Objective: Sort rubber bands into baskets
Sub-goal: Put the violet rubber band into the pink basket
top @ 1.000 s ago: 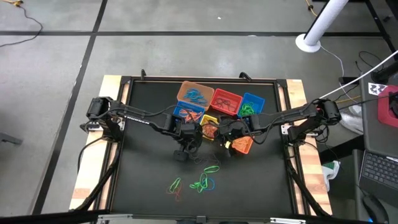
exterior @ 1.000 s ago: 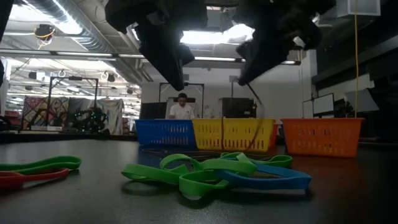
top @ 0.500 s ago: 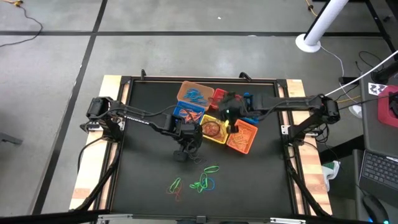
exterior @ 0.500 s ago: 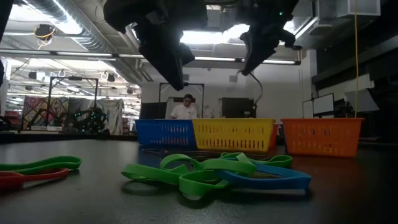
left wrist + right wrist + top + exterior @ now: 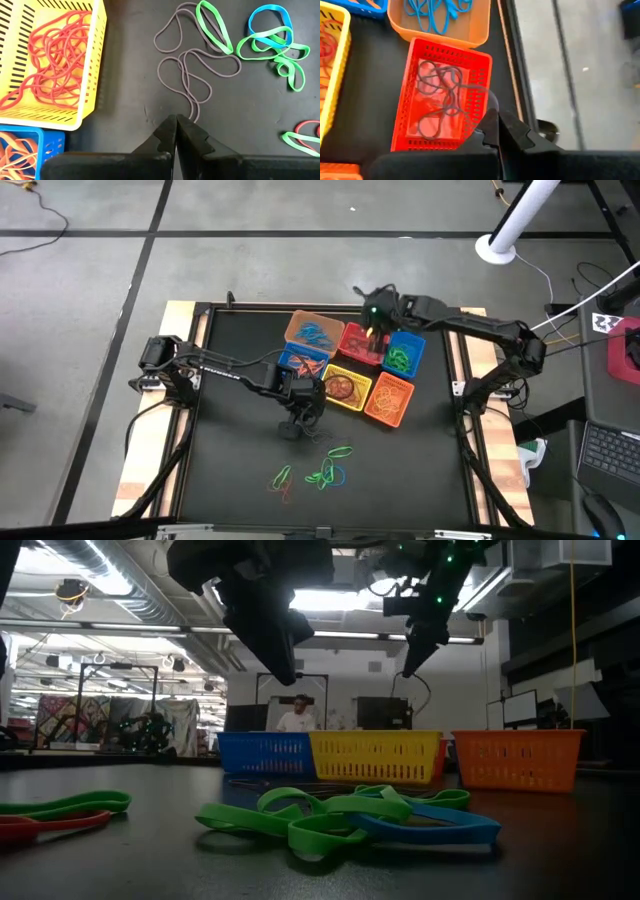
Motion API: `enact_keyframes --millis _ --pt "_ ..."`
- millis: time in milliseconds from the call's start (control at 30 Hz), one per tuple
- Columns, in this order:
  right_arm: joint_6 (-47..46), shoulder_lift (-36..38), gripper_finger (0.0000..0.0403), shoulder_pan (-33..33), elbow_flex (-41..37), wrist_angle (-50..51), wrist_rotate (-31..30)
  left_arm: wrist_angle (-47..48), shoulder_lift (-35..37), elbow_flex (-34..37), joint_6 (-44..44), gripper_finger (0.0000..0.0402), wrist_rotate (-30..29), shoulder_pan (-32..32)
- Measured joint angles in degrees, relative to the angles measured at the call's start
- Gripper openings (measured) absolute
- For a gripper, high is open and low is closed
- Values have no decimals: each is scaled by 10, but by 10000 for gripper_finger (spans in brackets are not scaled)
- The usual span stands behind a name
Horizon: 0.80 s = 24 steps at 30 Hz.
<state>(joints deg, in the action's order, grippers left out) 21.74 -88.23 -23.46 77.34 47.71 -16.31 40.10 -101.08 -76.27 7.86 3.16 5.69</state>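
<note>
We see loose rubber bands lying on the black table near its front edge, green, blue and red ones tangled together, with a grey one nearer the baskets. The baskets cluster at the table's middle back; the yellow basket holds red bands, the red basket holds grey ones. Our left gripper hovers over the grey band, fingers clenched together on nothing. Our right gripper hangs above the red basket, fingers likewise clenched, but on a grey band.
</note>
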Motion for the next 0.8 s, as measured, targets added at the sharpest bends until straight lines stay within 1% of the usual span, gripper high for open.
enact_keyframes --millis 133,200,267,367,467,633,800 --pt "0 0 1 -37 0 0 83 0 0 0 -1 7 0 0" --pt "-7 0 1 -47 0 0 114 -1 0 0 -2 6 0 0" --pt "-9 0 1 -52 0 0 129 -4 0 0 0 9 0 0" --pt "-9 0 11 -51 0 0 129 -5 0 0 -4 23 0 0" --pt "-9 0 43 -51 0 0 130 -5 0 0 -9 47 0 0" --pt "-9 0 112 -51 0 -1 129 -2 -25 0 3 95 0 0" --pt "-9 0 156 -51 0 0 129 0 -70 0 61 123 2 0"
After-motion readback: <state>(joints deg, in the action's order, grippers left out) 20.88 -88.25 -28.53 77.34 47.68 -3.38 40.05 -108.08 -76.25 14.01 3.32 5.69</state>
